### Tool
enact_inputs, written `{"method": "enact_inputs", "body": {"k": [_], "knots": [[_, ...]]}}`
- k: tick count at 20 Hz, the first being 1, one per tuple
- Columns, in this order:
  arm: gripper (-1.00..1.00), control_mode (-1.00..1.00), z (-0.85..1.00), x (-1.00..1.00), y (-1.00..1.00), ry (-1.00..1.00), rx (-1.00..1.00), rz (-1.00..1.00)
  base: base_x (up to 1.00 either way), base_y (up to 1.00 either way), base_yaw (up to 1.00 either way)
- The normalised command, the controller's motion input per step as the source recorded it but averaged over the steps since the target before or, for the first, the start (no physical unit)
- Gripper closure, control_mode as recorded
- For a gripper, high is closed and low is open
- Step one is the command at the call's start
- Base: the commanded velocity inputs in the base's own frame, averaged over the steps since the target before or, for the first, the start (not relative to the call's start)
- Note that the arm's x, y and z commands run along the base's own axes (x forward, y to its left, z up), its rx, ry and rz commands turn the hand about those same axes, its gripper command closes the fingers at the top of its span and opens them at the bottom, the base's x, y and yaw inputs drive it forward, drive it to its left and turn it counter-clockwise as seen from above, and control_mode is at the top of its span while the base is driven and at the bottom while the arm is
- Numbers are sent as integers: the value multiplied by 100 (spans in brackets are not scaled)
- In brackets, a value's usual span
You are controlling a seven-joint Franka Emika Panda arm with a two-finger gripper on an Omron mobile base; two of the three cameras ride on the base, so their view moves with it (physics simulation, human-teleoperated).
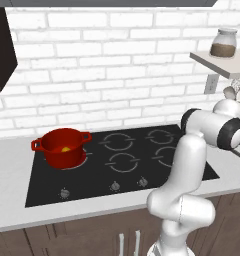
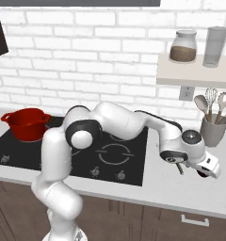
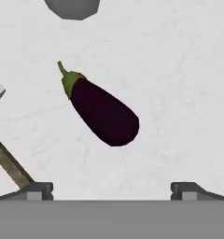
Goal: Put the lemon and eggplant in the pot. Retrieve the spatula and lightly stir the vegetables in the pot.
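The dark purple eggplant (image 3: 102, 112) lies on the pale counter, its green stem up and to the left in the hand view. My gripper (image 3: 113, 190) hovers above it, open, with the fingertips (image 3: 39, 189) spread wide and nothing between them. From the right base view the gripper (image 2: 204, 173) hangs low over the counter to the right of the stove. The red pot (image 1: 62, 145) stands on the stove's far left burner, and the yellow lemon (image 1: 66, 149) rests inside it. A brown wooden handle (image 3: 9, 163), apparently the spatula, lies beside the eggplant.
A grey utensil cup (image 2: 213, 129) with spoons and a whisk stands just behind the hand. Above it a shelf (image 2: 195, 75) carries a jar (image 2: 183, 47) and a glass (image 2: 214, 40). The black cooktop (image 2: 110, 150) lies between the hand and the pot.
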Motion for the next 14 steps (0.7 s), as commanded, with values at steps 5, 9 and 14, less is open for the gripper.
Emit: {"method": "enact_inputs", "body": {"k": [5,9,14], "knots": [[-100,-100,0,33,-34,1,0,14,0,0,0],[-100,-100,0,37,-24,7,0,13,0,0,0],[-100,-100,-14,21,-11,15,0,13,0,0,0]]}}
